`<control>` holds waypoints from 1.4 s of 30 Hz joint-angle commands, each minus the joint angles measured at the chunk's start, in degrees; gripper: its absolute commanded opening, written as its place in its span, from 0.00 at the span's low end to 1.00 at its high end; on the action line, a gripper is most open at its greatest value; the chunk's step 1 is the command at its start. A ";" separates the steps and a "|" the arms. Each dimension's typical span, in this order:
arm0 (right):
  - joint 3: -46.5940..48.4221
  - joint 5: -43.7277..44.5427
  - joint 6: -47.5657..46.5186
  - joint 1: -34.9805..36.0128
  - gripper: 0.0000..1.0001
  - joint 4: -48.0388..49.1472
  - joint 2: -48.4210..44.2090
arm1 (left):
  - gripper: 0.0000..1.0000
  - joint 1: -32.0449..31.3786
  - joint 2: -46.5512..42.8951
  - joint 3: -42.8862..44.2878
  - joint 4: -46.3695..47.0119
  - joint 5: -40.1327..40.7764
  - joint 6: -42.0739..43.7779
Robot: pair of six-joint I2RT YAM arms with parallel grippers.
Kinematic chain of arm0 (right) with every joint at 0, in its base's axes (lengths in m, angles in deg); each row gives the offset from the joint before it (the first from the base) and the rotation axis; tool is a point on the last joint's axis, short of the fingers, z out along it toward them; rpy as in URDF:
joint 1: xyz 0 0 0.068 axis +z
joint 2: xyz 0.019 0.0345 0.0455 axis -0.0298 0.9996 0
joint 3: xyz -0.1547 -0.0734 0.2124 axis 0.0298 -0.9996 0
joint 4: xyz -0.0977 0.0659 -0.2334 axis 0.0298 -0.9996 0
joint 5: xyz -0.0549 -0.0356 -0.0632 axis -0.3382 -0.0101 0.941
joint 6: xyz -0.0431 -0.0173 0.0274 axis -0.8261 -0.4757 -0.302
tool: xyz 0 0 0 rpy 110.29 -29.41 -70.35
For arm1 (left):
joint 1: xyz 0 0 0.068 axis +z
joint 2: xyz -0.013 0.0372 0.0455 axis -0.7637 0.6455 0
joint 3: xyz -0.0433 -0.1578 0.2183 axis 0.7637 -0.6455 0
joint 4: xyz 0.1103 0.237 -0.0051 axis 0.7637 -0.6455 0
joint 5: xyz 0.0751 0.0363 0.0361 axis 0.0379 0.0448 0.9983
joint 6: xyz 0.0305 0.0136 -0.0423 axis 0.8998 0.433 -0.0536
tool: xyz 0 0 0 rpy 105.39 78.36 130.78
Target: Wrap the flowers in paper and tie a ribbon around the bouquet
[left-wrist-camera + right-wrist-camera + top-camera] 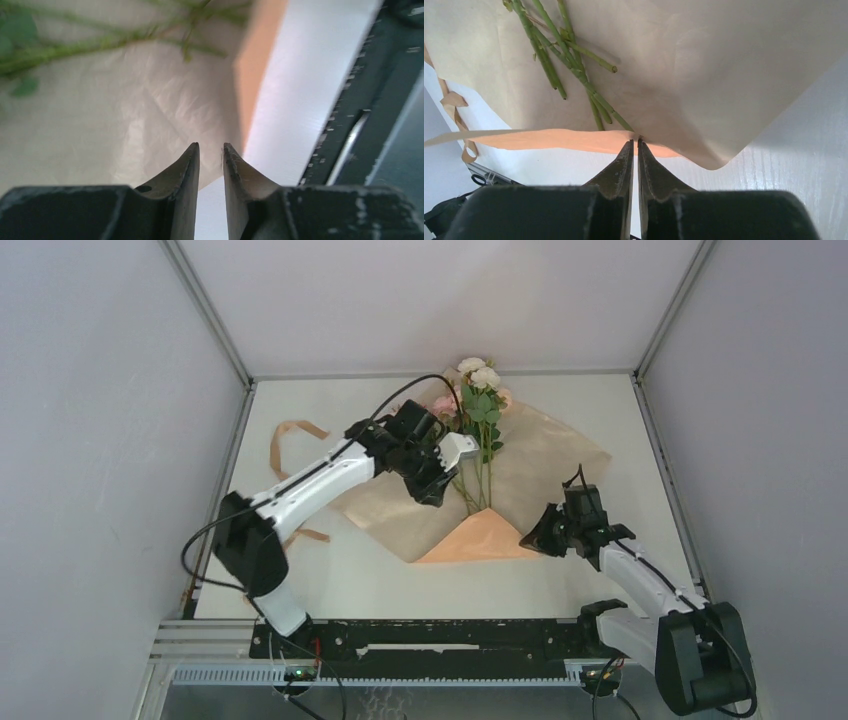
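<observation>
Only the paper's near corner was folded over your flowers; the ribbon lay untouched. Your left gripper hung slightly parted and empty. Your right gripper sat nearly closed at the fold, grip unclear.

The left arm hides part of the ribbon; flowers blurred in the left wrist view; stems cut by the right wrist view's upper edge.

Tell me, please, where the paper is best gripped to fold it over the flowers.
Probably the right-hand edge of the paper, just past the orange folded flap, coming in low from the right: the sheet lies flat, but that edge seems to lift slightly off the table, clear of the flowers.
</observation>
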 commanded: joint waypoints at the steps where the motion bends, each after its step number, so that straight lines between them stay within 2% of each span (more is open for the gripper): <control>1: 0.75 -1.98 -0.50 -0.15 0.13 3.83 2.96 | 0.29 -6.09 -7.77 4.61 -7.44 -10.04 1.94; 3: 0.75 -2.42 -0.41 -0.16 0.13 5.41 4.51 | 0.31 -8.84 -6.71 3.74 -7.02 -16.10 2.97; 5: 0.75 -2.61 -0.17 -0.26 0.13 6.56 6.04 | 0.31 -11.21 -4.09 1.74 -1.83 -17.39 2.36; 9: 0.75 -2.68 -0.26 -0.28 0.13 7.68 7.35 | 0.30 -11.23 3.32 -0.48 12.02 -11.00 -2.83; 11: 0.75 -2.05 -0.72 -0.31 0.13 7.25 7.28 | 0.31 -9.91 4.66 -3.24 21.41 -8.38 -5.14; 13: 0.75 -1.09 -1.05 -0.34 0.13 6.76 6.84 | 0.33 -9.06 6.32 -4.48 27.02 -6.72 -6.81; 16: 1.18 -0.15 -1.45 -0.32 0.13 6.38 6.61 | 0.35 -8.97 10.74 -2.59 29.24 -5.87 -7.38; 21: 1.98 0.39 -1.97 -0.41 0.13 5.09 7.53 | 0.39 -8.97 15.65 -5.00 35.15 -9.27 -10.84; 26: 3.24 1.95 -3.09 -1.84 0.14 2.35 5.73 | 0.40 -7.36 18.69 -5.64 36.94 -7.26 -15.37; 27: 3.75 2.93 -3.79 -2.72 0.16 0.90 4.38 | 0.40 -6.73 18.98 -5.40 37.09 -8.06 -16.12; 31: 4.44 6.77 -4.43 -9.30 0.38 -0.99 -0.16 | 0.40 -5.23 19.69 -4.71 36.95 -9.41 -17.85; 33: 4.44 7.96 -4.49 -12.47 0.44 -0.27 -1.16 | 0.40 -4.97 20.46 -3.92 36.17 -10.14 -18.04; 37: 4.44 8.37 -4.42 -16.87 0.52 2.53 1.03 | 0.41 -4.86 22.75 -1.34 33.80 -11.75 -18.03; 42: 4.33 4.33 -4.82 -20.95 0.55 6.31 8.39 | 0.43 -4.92 23.11 -0.64 32.38 -12.92 -17.53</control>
